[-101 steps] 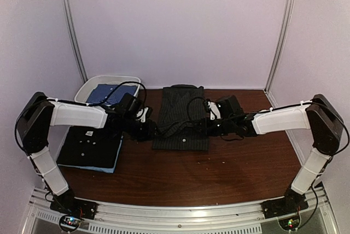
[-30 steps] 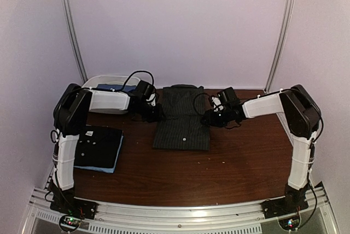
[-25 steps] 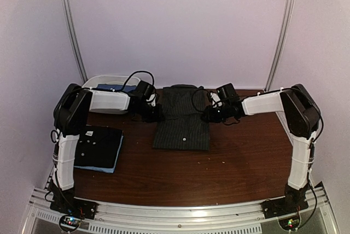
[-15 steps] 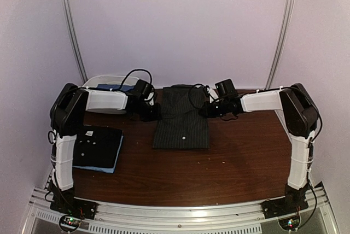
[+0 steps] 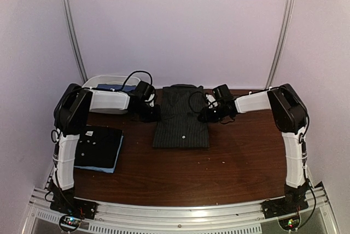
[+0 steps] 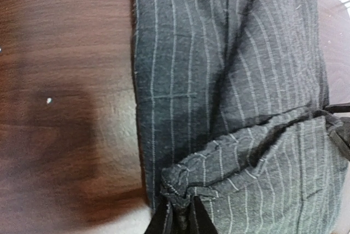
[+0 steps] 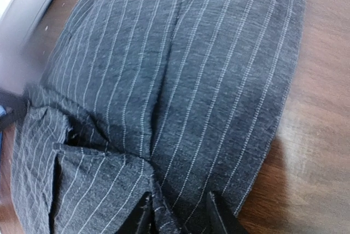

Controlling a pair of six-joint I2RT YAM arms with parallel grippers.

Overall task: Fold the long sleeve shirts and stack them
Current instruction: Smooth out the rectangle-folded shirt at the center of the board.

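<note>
Charcoal pinstriped shirt (image 5: 181, 130), long axis near-to-far across the table (image 5: 235, 157).

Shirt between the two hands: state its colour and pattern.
Dark charcoal shirt with fine pale pinstripes, clearest in the left wrist view.

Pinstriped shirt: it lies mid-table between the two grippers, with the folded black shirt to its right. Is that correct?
Not quite. The folded black shirt lies to its left, not its right, as the top external view shows. The pinstriped shirt does lie between the left gripper and the right gripper.
</note>
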